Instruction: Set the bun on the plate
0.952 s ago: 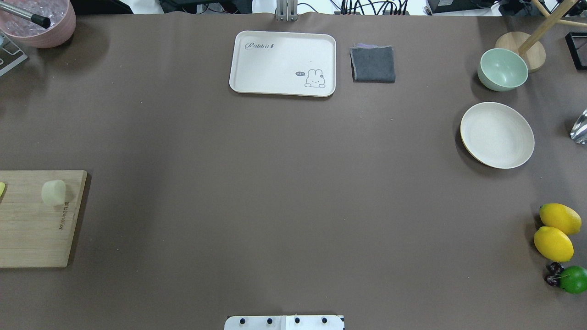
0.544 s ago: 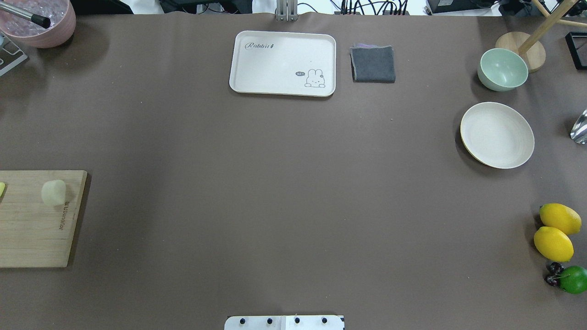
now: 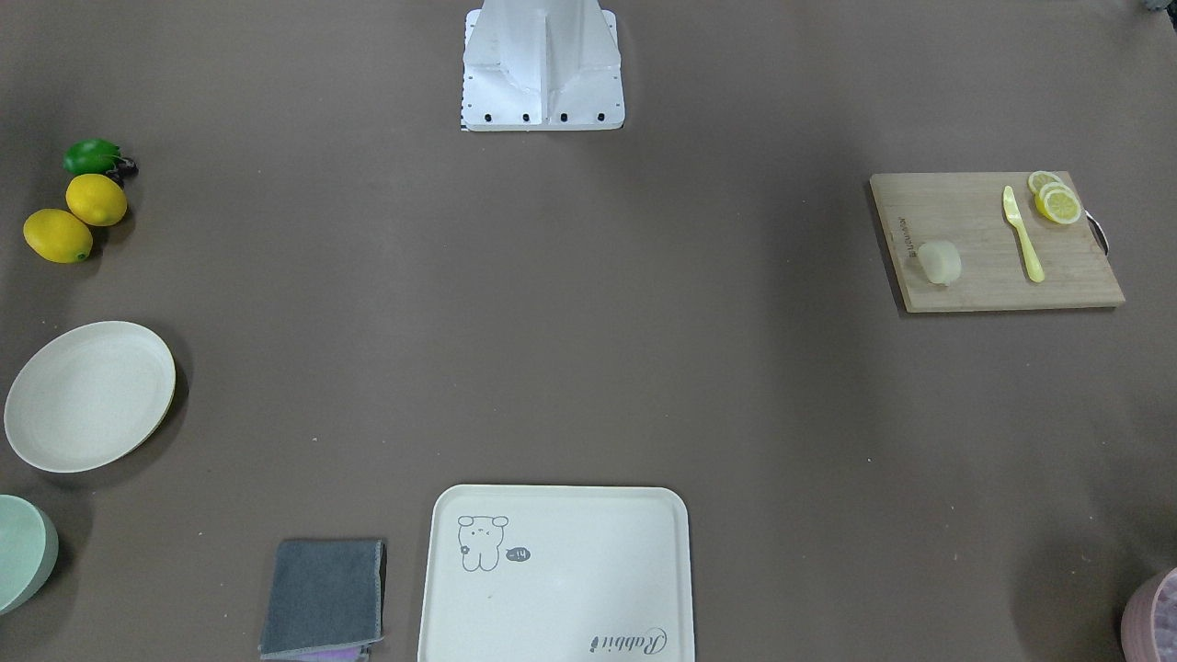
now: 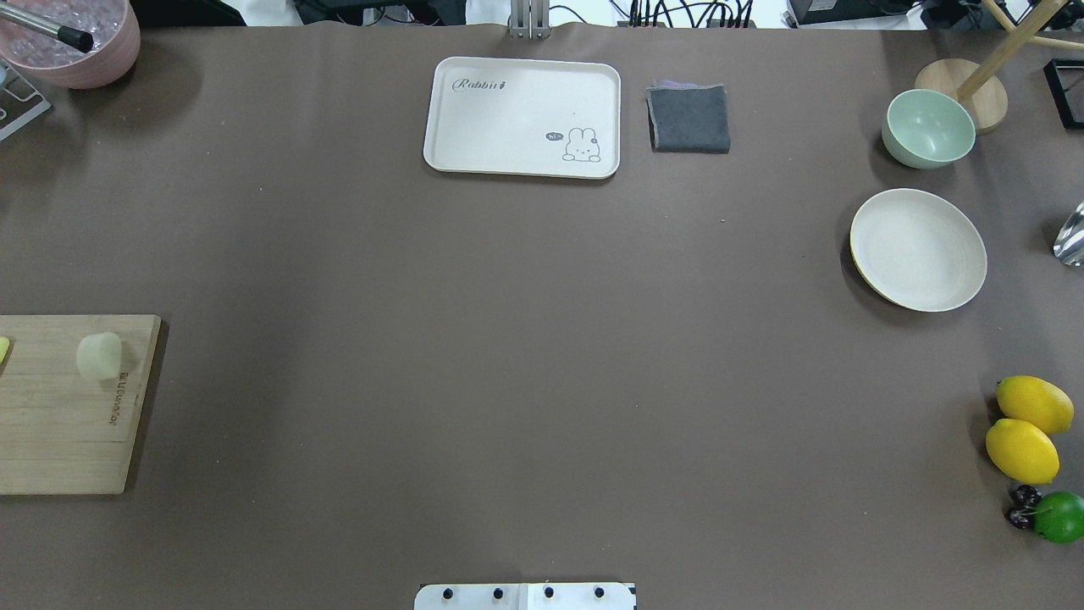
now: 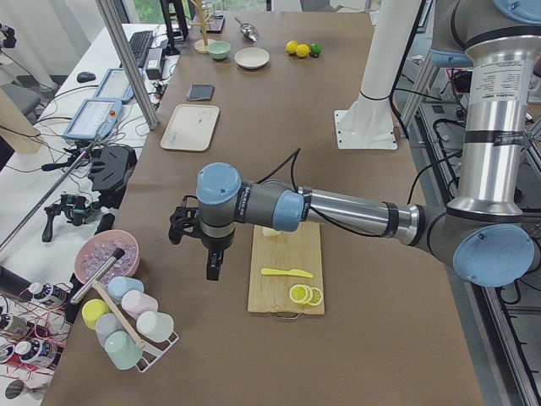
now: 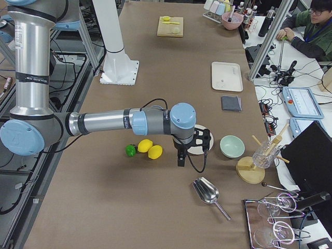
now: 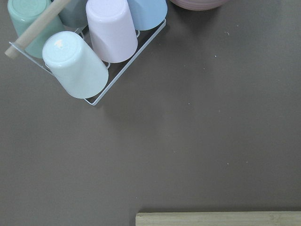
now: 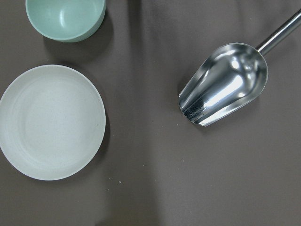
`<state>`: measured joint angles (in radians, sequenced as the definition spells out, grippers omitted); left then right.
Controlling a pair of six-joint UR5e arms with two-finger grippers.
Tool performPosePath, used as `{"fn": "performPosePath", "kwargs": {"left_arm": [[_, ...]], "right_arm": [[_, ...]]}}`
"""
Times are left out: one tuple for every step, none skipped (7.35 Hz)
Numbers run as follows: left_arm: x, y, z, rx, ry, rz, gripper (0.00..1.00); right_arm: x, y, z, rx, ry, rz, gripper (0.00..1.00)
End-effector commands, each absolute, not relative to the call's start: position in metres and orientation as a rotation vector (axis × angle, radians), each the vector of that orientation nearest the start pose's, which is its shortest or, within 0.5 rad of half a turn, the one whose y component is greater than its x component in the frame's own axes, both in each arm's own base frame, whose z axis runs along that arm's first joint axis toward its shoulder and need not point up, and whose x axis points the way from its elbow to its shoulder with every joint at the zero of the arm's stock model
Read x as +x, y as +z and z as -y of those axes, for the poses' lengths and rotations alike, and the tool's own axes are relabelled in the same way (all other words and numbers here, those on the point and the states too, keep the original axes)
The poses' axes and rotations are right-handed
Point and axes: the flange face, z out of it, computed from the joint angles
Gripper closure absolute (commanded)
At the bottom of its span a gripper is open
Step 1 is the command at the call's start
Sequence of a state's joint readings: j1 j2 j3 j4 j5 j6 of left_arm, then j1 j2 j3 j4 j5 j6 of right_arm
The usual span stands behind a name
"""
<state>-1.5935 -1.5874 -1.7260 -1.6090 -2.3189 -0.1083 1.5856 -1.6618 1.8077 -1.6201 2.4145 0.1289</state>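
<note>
The pale cream bun (image 4: 98,355) (image 3: 940,262) rests on the wooden cutting board (image 4: 59,424) at the table's left side. The round cream plate (image 4: 918,249) (image 3: 89,395) (image 8: 51,122) lies bare at the far right. My left gripper (image 5: 212,272) appears only in the exterior left view, hanging over the table beside the board, toward the cup rack. My right gripper (image 6: 180,162) appears only in the exterior right view, hovering by the plate near the lemons. Both are wide open.
A yellow knife (image 3: 1022,234) and lemon slices (image 3: 1056,200) share the board. A cartoon tray (image 4: 522,117) and grey cloth (image 4: 689,118) lie at the back. A mint bowl (image 4: 928,127), lemons (image 4: 1022,451), a lime (image 4: 1059,517), a metal scoop (image 8: 225,84) and a cup rack (image 7: 94,52) stand around the edges.
</note>
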Motion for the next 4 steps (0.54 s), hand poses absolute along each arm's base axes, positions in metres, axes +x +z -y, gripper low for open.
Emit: {"fn": "performPosePath", "kwargs": {"left_arm": [[-0.0723,0.5713,0.505,0.197,-0.021,-0.757,0.02],[-0.0715,0.5785,0.5045,0.188,-0.028,-0.758,0.02],[-0.0716,0.5776,0.51,0.197,-0.02,-0.758,0.02],[-0.0699,0.5797,0.5123,0.191,-0.019,-0.759,0.02]], "right_arm": [[0.0638,0.5845,0.4545,0.041,0.09,0.847,0.0],[0.0624,0.5845,0.4547,0.04,0.088,0.847,0.0],[0.0624,0.5843,0.4548,0.041,0.087,0.847,0.0],[0.0624,0.5816,0.4573,0.047,0.084,0.847,0.0]]}}
